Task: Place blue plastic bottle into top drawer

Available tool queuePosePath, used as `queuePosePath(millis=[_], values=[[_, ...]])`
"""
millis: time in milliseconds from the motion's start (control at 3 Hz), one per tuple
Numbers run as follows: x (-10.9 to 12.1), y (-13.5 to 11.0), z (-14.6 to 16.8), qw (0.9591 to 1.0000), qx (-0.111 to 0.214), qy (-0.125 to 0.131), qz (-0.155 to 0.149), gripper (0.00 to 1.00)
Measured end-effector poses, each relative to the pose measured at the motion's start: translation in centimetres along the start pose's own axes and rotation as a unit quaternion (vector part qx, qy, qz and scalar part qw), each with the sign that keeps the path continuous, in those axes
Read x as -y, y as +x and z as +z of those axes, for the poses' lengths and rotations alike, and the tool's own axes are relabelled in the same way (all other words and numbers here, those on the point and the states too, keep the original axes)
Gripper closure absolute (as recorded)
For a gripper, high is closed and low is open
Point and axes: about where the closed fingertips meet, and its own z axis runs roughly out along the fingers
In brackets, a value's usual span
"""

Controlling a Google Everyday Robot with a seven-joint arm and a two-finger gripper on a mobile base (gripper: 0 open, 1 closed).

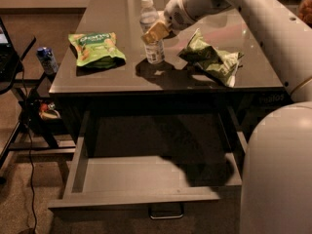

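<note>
The blue plastic bottle (150, 23), clear with a white cap and pale label, stands about upright over the middle of the grey tabletop (97, 79). My gripper (156, 32) reaches in from the upper right and is closed around the bottle's middle, with one tan finger (155, 31) across its front. I cannot tell if the bottle's base touches the table. The top drawer (134, 198) is pulled open below the table's front edge, its inside bare, its metal loop handle (165, 211) facing me.
A green snack bag (96, 47) lies left of the bottle, and a crumpled green bag (214, 60) lies right of it. A small blue can (47, 60) sits on a stand at the left. My white body (278, 169) fills the lower right, and cables (29, 179) trail on the floor.
</note>
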Motion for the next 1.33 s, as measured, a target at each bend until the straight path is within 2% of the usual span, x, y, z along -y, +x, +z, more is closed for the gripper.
queuePosePath(millis=[333,667,1333], values=[[-0.4,-0.2,0.3,1.0,-0.003,-0.001,-0.001,1.0],[-1.9,-0.4,-0.9,1.0,0.001,0.003,0.004,1.0],[-6.8,2.2,-4.8,0.9994,-0.009,0.017,0.029,1.0]])
